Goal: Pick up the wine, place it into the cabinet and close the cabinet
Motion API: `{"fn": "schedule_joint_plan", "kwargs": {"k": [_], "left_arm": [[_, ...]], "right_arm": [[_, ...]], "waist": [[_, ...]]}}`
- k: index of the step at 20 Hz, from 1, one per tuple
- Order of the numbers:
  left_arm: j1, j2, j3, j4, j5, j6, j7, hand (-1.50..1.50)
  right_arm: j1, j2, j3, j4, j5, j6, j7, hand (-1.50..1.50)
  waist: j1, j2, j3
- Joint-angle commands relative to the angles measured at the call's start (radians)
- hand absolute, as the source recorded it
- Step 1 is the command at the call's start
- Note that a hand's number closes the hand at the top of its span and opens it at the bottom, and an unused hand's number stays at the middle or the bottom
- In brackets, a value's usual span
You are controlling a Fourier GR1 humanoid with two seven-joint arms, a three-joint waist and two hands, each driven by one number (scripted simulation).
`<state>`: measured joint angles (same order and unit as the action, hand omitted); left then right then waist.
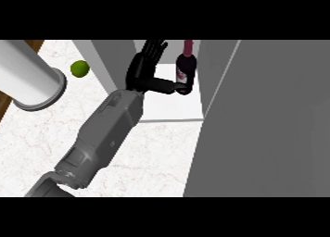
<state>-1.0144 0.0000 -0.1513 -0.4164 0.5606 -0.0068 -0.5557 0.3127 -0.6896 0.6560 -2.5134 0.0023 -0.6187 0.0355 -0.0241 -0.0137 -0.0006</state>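
The dark red wine bottle (185, 67) stands upright on the white floor of the open cabinet (169, 105), close to its right wall. My left hand (146, 69) is inside the cabinet just left of the bottle. Its fingers point straight up and away, so the hand is open. The thumb (173, 88) reaches right to the bottle's base and seems to touch it. The grey forearm (106, 129) runs in from the lower left. My right hand is not visible.
The cabinet's grey door (277, 120) hangs wide open and fills the right side. A green lime (79, 68) lies on the marble counter (38, 139) left of the cabinet. A large white cylinder (24, 74) stands at the counter's left edge.
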Motion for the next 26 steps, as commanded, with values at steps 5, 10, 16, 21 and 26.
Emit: {"fn": "schedule_joint_plan", "kwargs": {"k": [5, 10, 16, 21, 26], "left_arm": [[0.184, 0.000, -0.107, -0.224, 0.062, 0.016, 0.075, -1.50], [0.404, 0.000, -0.204, -0.429, 0.038, 0.057, 0.072, -1.50], [0.583, 0.033, -0.261, -0.705, 0.023, 0.107, 0.149, -1.50], [0.742, 0.131, -0.251, -0.844, 0.066, 0.025, 0.166, -1.50], [0.875, 0.161, -0.263, -1.007, 0.080, 0.033, 0.185, -1.50]], "right_arm": [[0.073, -0.041, 0.009, -0.242, -0.022, -0.022, 0.081, -1.50], [0.085, -0.036, 0.003, -0.197, -0.025, -0.033, 0.041, -1.50], [0.048, -0.032, 0.016, -0.156, -0.017, -0.030, 0.058, -1.50], [0.097, -0.105, -0.010, -0.251, 0.002, -0.040, 0.073, -1.50], [0.051, -0.142, -0.003, -0.218, -0.034, 0.021, 0.081, -1.50]], "waist": [[0.019, -0.007, -0.001], [0.043, -0.009, 0.001], [0.048, -0.001, 0.001], [0.025, 0.002, 0.000], [0.031, 0.006, 0.000]]}}
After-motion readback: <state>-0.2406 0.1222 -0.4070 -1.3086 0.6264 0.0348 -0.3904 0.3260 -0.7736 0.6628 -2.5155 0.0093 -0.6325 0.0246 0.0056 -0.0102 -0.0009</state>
